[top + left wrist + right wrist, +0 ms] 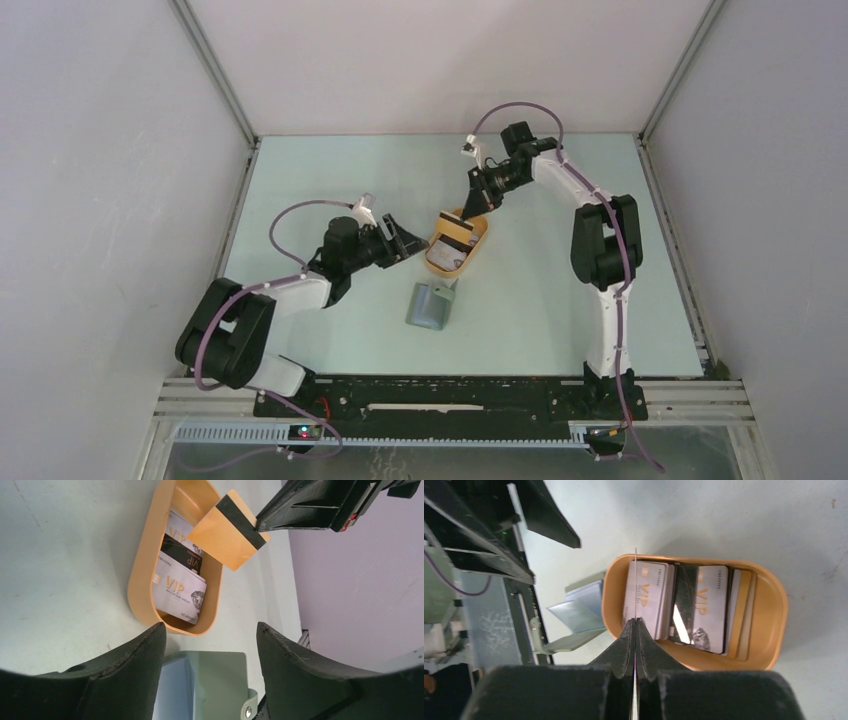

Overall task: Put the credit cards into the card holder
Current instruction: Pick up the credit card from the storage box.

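Tan and dark-striped, one credit card is pinched by the right gripper above the orange tray, remaining credit cards are stacked inside it, and the card holder is laid just beside it, near the wide-spread left gripper.

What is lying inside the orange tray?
The orange tray holds overlapping cards: a whitish VIP card and a black VIP card on top. More card edges show beneath; their faces are covered.
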Available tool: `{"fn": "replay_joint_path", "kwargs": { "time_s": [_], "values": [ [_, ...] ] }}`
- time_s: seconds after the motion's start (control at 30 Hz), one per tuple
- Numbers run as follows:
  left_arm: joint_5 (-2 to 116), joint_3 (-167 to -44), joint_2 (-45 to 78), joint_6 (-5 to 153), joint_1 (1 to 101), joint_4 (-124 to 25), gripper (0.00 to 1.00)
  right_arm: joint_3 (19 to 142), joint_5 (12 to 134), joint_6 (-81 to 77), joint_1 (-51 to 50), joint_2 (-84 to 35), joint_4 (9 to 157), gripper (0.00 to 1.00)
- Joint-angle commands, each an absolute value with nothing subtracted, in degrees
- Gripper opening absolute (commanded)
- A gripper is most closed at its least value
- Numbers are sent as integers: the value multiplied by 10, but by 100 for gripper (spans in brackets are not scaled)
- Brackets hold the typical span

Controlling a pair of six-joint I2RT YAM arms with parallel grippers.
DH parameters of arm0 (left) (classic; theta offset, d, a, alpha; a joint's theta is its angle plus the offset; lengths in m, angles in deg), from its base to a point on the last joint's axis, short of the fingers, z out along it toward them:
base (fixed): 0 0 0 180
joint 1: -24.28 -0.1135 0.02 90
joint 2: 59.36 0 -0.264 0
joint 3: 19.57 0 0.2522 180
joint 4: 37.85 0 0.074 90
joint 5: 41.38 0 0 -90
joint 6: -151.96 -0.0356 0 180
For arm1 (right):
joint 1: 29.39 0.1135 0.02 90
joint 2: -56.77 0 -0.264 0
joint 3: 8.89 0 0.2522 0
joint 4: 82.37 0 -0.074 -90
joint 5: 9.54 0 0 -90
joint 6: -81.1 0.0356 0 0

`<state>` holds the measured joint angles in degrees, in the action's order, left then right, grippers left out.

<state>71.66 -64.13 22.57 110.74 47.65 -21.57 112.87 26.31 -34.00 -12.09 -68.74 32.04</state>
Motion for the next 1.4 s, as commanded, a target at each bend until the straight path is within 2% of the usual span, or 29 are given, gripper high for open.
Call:
{"fn": "replay_joint_path", "kwargs": {
  "time_s": [0.0,0.47,0.63,0.83,0.9,0.97,1.0,1.03,1.13,1.2,1.27,1.37],
  "values": [
    [741,-663,246,1165,472,-146,72,1100,207,-232,-130,-616,389,0],
    [765,-664,303,1305,471,53,73,962,94,-2,-125,-528,587,0],
    [768,-654,309,1333,472,107,69,939,80,32,-113,-509,620,0],
    [782,-642,313,1365,471,183,43,912,79,53,-99,-490,646,0],
    [786,-636,311,1369,472,193,28,904,79,55,-93,-484,648,0],
    [789,-629,306,1373,471,205,4,898,80,58,-89,-476,651,0],
    [789,-622,302,1372,471,210,1,896,79,64,-88,-471,653,0],
    [791,-614,297,1370,471,214,0,893,77,70,-89,-467,656,5],
    [801,-595,273,1352,472,215,0,891,67,60,-92,-452,647,43],
    [816,-585,257,1340,471,215,0,894,57,30,-91,-440,624,59],
    [835,-578,240,1325,472,210,0,894,43,-2,-88,-428,601,68],
    [871,-576,213,1298,472,186,0,893,44,-55,-77,-411,562,73]
  ]
}}
